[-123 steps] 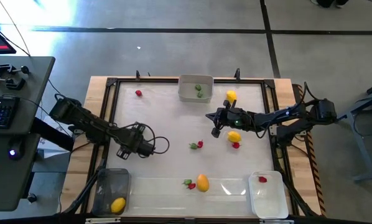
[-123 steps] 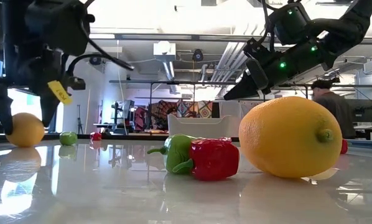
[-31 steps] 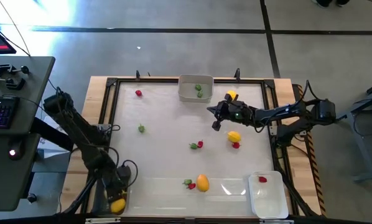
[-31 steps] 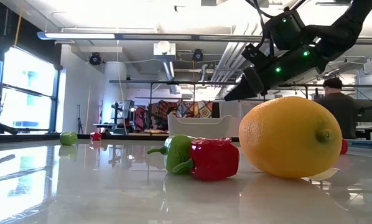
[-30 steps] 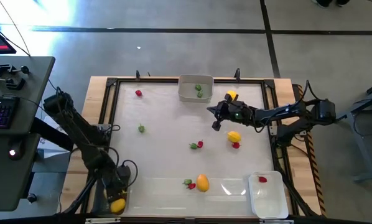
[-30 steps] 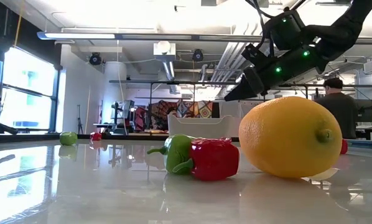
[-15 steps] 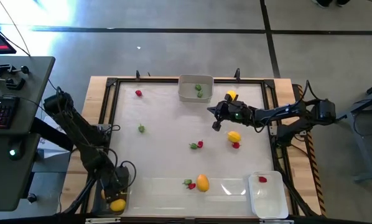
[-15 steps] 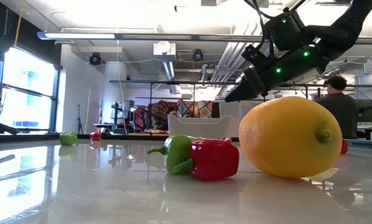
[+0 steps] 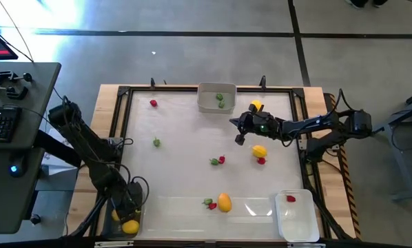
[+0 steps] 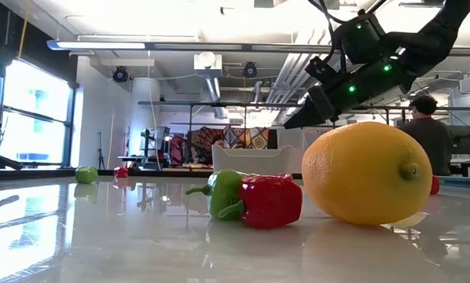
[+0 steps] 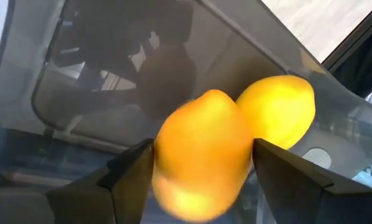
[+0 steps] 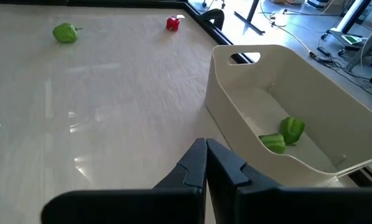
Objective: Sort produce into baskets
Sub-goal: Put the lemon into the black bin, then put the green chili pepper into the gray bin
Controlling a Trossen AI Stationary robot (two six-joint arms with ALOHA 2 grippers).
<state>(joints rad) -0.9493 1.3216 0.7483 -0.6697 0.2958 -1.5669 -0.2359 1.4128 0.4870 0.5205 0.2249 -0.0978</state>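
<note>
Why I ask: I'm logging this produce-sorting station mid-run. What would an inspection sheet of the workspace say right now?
Surface: white table, glossy, in a wooden frame.
Job's things: dark bin holds a lemon; a second lemon sits between the left fingers above it. Grey bin holds two green pieces. White bin holds one red piece. Loose: lemons; red piece; green piece; mixed pairs.
Clutter: nothing seen.
Grippers: left gripper over the dark bin; right gripper shut, empty, near the grey bin.
Cables: cable along the left arm.
Surroundings: desk with keyboard; a person in the room beyond.
</note>
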